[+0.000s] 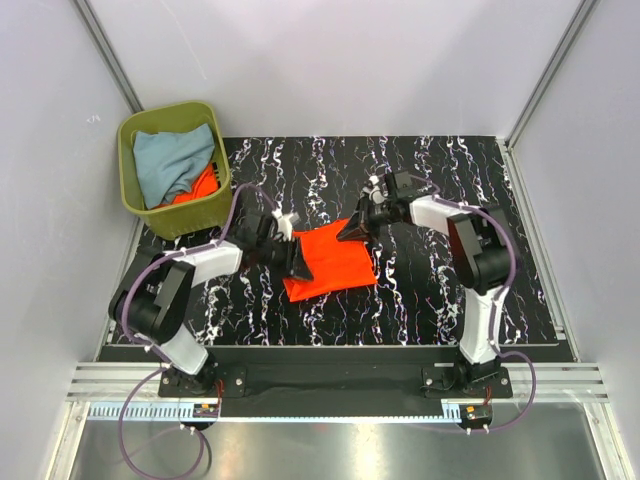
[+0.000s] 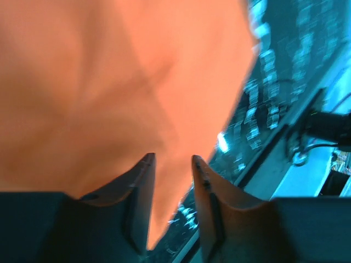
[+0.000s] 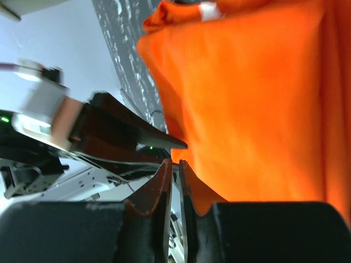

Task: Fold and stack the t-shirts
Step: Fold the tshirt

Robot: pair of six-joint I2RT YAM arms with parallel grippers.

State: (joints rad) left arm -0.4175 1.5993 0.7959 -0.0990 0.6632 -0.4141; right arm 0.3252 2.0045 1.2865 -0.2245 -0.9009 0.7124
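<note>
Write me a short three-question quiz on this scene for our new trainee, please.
1. True or false: the olive-green bin is empty.
2. The t-shirt lying outside the bin is: A grey-blue, B orange, C white?
3. Which is nearer the bin, the left end effector or the right end effector?
Key: 1 false, it holds a grey-blue t-shirt and orange cloth; 2 B; 3 the left.
</note>
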